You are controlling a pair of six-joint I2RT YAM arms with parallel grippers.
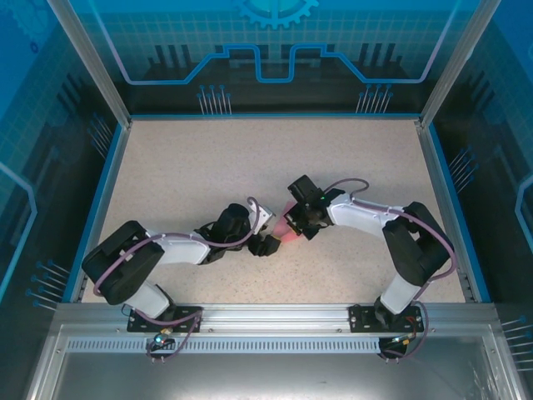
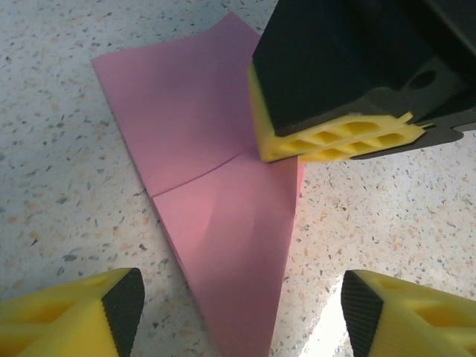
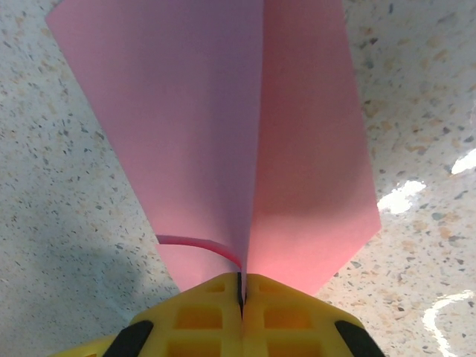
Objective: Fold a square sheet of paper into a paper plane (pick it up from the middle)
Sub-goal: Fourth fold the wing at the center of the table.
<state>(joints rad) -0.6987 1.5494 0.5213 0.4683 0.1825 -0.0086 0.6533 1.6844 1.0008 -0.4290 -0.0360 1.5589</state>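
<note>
Danger point here: the right gripper (image 3: 241, 294) is clamped tight on the small pink-red paper plane (image 3: 193, 134), a narrow pointed dart with a centre crease, pinching its raised middle fold between the yellow pads. That is the only hold on it. If the left gripper (image 2: 238, 318) comes in crooked, I reckon it could crumple the tip or drag the thin paper out of that pinch, and a tug from both sides at once could tear the crease. A slide is another worry, since the speckled pale tabletop (image 2: 59, 149) looks smooth and one wing lies flat on it. The left gripper stands well open and holds nothing. Its two yellow fingers (image 2: 74, 316) straddle the pointed end of the dart, one on each side and both clear of the paper. In the left wrist view the right gripper (image 2: 338, 141) bites the plane's right-hand edge, just past a shallow cross crease. From above, the plane (image 1: 287, 232) sits at the near middle of the table, tucked between the two arms, with the left gripper (image 1: 268, 244) just to its left.
</note>
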